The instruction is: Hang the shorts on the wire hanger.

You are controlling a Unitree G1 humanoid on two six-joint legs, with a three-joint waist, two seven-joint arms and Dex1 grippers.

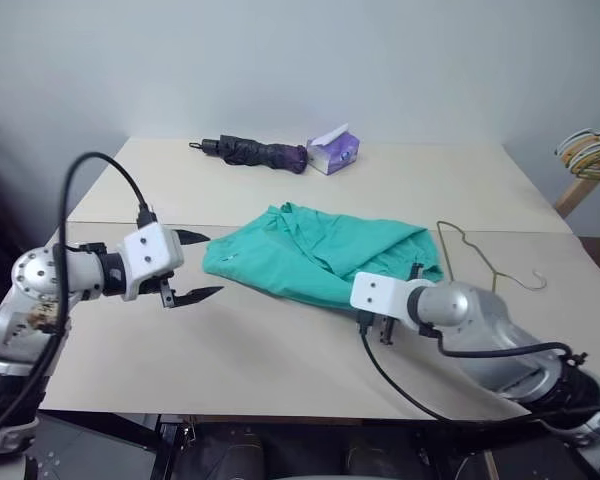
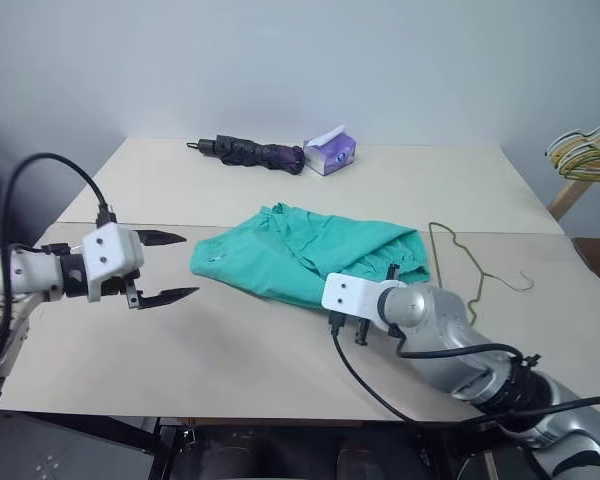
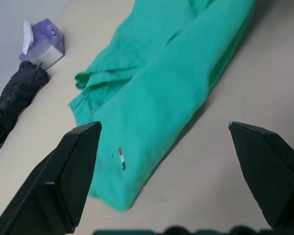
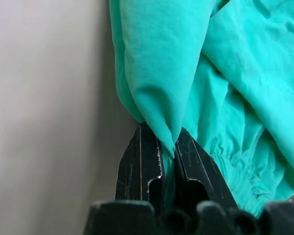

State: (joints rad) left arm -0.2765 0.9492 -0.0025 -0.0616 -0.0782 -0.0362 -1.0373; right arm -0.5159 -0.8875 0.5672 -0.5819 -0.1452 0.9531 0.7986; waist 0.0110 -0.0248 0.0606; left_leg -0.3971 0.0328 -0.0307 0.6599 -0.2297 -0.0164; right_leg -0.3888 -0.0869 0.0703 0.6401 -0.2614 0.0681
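The teal-green shorts (image 1: 320, 250) lie crumpled in the middle of the table, a small red, white and dark tag (image 3: 121, 157) near their left end. My right gripper (image 4: 168, 147) is shut on a fold of the shorts at their near right edge; its two black fingers pinch the cloth between them. My left gripper (image 1: 198, 266) is open, hovering just left of the shorts' left end, pointing at them with nothing between its fingers. The thin wire hanger (image 1: 480, 255) lies flat on the table just right of the shorts, hook toward the right.
A folded dark umbrella (image 1: 255, 152) and a purple tissue box (image 1: 333, 151) lie at the table's far side. A bundle of pale hangers (image 1: 590, 150) sits on a stand off the table's right edge. A seam crosses the table (image 1: 280, 350) behind the shorts.
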